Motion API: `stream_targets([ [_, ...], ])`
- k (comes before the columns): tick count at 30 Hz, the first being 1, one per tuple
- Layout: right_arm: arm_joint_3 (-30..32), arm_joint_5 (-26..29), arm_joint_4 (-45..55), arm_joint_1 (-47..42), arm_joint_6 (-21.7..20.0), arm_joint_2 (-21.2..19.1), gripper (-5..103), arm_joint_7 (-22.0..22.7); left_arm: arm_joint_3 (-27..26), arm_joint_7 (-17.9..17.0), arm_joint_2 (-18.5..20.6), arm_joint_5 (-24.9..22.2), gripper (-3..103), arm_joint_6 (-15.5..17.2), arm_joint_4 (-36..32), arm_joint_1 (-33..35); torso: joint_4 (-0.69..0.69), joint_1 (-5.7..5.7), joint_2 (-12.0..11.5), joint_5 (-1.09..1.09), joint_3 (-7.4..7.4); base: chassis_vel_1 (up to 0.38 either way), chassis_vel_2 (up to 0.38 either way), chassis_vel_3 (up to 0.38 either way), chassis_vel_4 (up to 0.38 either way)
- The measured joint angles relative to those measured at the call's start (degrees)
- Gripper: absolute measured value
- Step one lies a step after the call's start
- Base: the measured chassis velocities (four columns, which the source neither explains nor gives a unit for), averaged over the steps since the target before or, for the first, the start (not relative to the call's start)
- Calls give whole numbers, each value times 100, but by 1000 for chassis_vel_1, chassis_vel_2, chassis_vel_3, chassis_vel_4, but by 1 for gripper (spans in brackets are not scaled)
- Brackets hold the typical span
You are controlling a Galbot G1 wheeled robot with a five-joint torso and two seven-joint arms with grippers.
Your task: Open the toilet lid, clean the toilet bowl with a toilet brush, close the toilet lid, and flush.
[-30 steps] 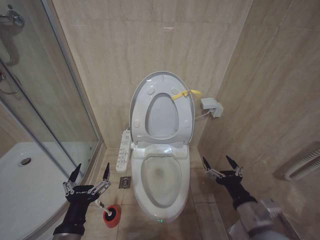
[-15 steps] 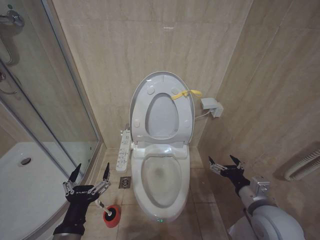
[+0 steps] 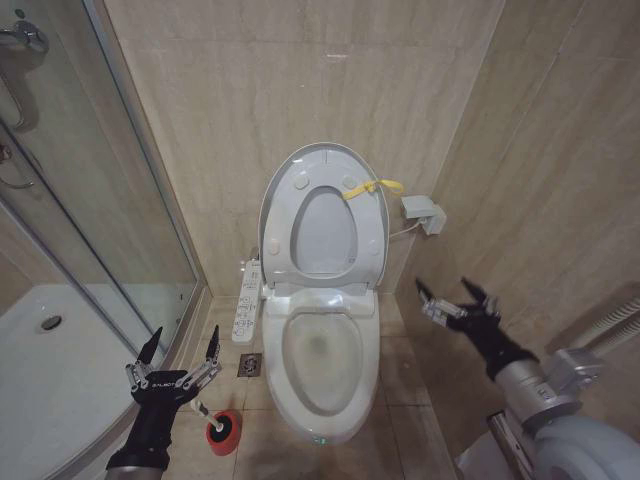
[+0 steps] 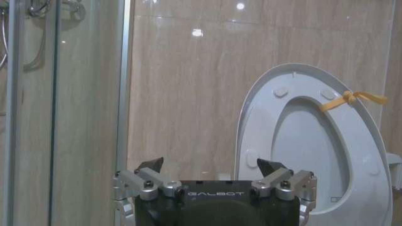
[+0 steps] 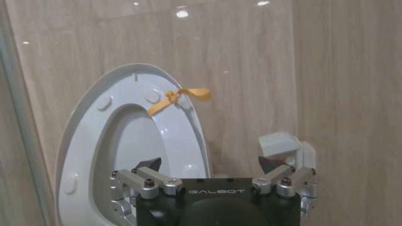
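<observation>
Against the beige tiled back wall, the toilet lid (image 3: 322, 215) stands raised together with the seat ring, leaning on the wall above the white rear unit (image 3: 321, 299), with a yellow strap (image 3: 372, 188) knotted at its upper right edge. Below it the toilet bowl (image 3: 322, 362) lies uncovered, its wide white rim bare and a little water at the bottom. On the robot's left side of the bowl a white control panel (image 3: 245, 302) hangs beside the seat, and a floor drain (image 3: 250, 364) sits in the tiles near the bowl's foot. Farther left, the left gripper (image 3: 179, 349) hovers low beside the glass shower door (image 3: 90, 200), its two black fingers spread wide with nothing between them; just beneath it the toilet brush (image 3: 203, 411) rests in its red holder cup (image 3: 224, 431) on the floor, the thin white handle slanting up toward the gripper without touching it. On the opposite side of the bowl, the right gripper (image 3: 455, 300) hangs near the side wall, also spread wide and holding nothing, apart from the toilet. A small white wall box (image 3: 423, 214) with a cable is fixed to the wall right of the lid.
</observation>
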Motion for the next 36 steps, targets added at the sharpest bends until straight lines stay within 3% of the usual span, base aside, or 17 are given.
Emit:
stream_targets([
  [10, -309, -292, -1138, 862, 310, -189, 100, -86, 0, 0, 0, 0, 100, 0, 0, 0, 1, 0, 0, 1, 0, 0, 0, 0, 0],
  [16, -641, -345, -2052, 1860, 396, -262, 100, -72, 0, 0, 0, 0, 100, 0, 0, 0, 2, 1, 0, 1, 1, 0, 0, 0, 0],
  [21, -913, -644, -2781, 2686, 558, -170, 100, -120, 0, 0, 0, 0, 100, 0, 0, 0, 2, 1, 0, 0, 1, 0, 0, 0, 0],
  [36, -1351, -1173, -3989, 3921, 848, 24, 100, -237, 0, 0, 0, 0, 100, 0, 0, 0, 1, 1, 0, 0, 0, 0, 0, 0, 0],
])
